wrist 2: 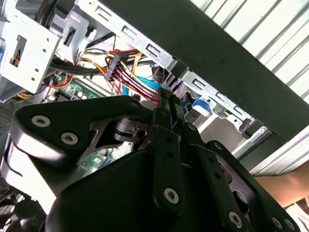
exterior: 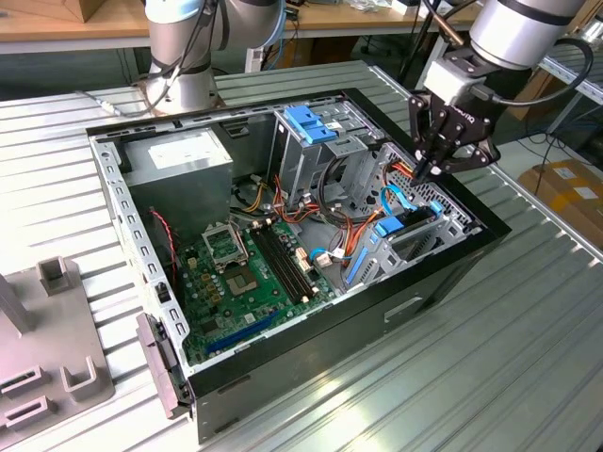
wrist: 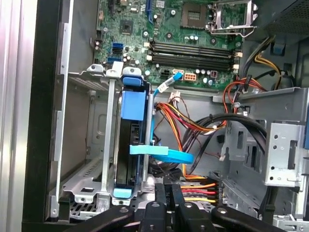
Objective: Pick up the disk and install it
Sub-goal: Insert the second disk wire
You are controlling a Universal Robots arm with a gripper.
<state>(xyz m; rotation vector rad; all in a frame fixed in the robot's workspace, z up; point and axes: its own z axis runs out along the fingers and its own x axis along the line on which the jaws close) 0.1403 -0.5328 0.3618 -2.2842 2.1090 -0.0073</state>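
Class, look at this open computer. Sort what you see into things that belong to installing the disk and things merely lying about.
Belongs to the job:
disk in its blue carrier, standing on edge in the bay
gripper, shut, close above it
drive bay

Just lying about:
power-supply box
motherboard
tall drive cage
grey fixture on the table

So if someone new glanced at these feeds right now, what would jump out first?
The opened computer case on the ribbed metal table, its green motherboard exposed. The black tool hangs over the drive bays at the exterior view's right. In the first wrist view, the disk stands on edge in its blue carrier inside a bay.
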